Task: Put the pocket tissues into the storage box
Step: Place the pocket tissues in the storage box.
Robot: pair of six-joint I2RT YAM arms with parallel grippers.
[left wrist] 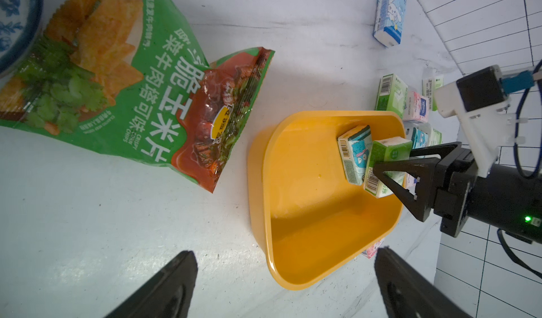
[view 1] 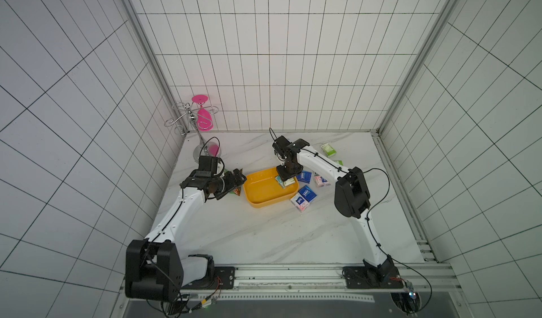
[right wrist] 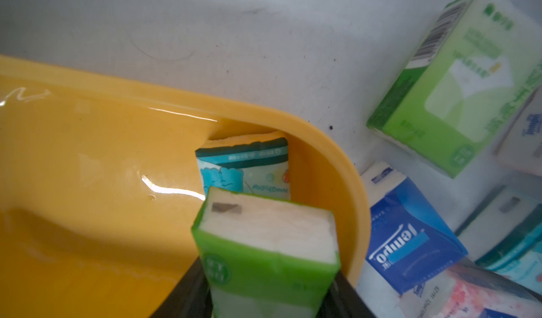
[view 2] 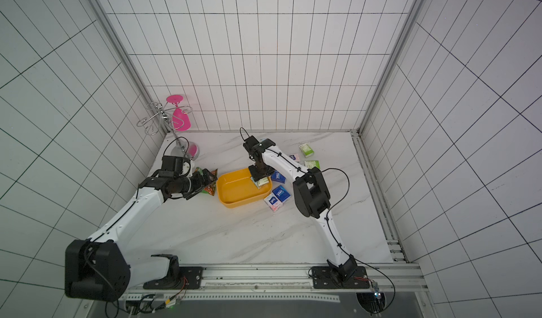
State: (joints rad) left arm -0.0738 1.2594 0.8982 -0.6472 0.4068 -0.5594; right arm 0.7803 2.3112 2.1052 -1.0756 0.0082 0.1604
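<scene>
Tabletop (view 1: 264, 237), left end effector (left wrist: 284, 253) spread, right end effector (left wrist: 391, 161) straddling green packet (right wrist: 264, 234), grip unclear

walls (view 1: 264, 67): 3, white grid tiles | tabletop (view 1: 264, 237): white marble | rail (view 1: 293, 274): aluminium

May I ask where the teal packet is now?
The teal packet lies in the storage box, in its corner toward the right arm, beside the green packet.
</scene>
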